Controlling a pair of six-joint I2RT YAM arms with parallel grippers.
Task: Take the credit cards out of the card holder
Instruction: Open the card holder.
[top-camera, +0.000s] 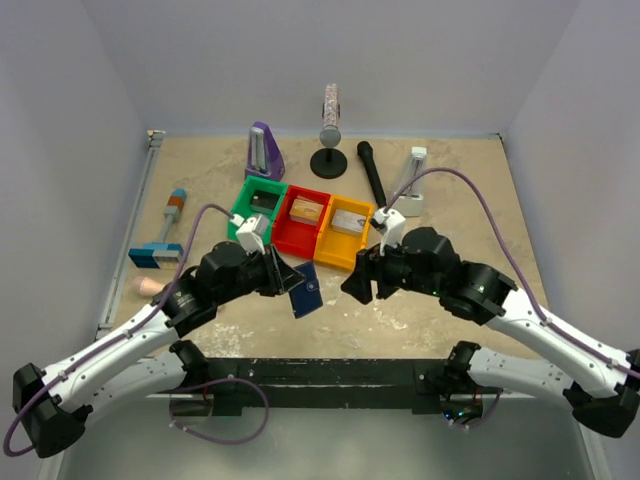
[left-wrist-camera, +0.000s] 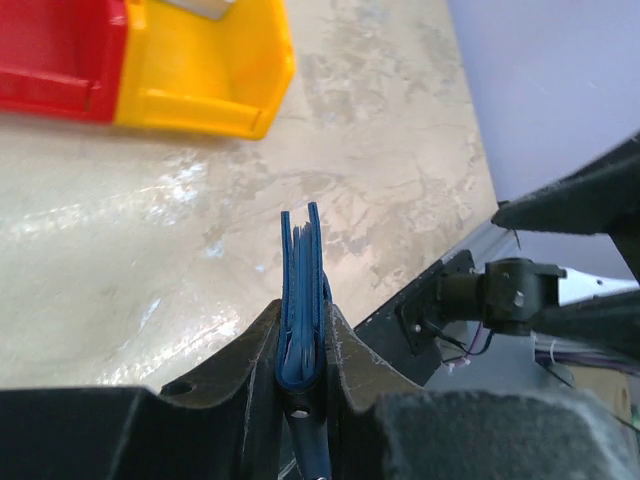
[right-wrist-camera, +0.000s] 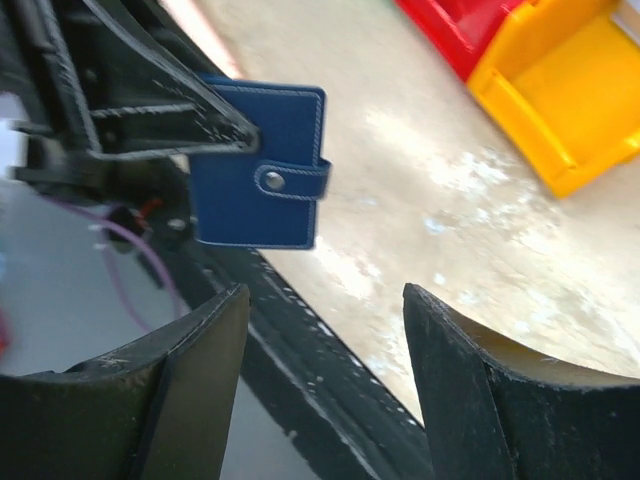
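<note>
Mottled beige tabletop carries glossy red bin and yellow bin. My left fingers pinch the closed, stitched navy card holder aloft, silver snap fastened. My right fingers gape nearby, touching nothing.

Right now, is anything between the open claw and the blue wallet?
No. In the right wrist view the right gripper, open, faces the wallet with only air between them and bare table beneath.
</note>
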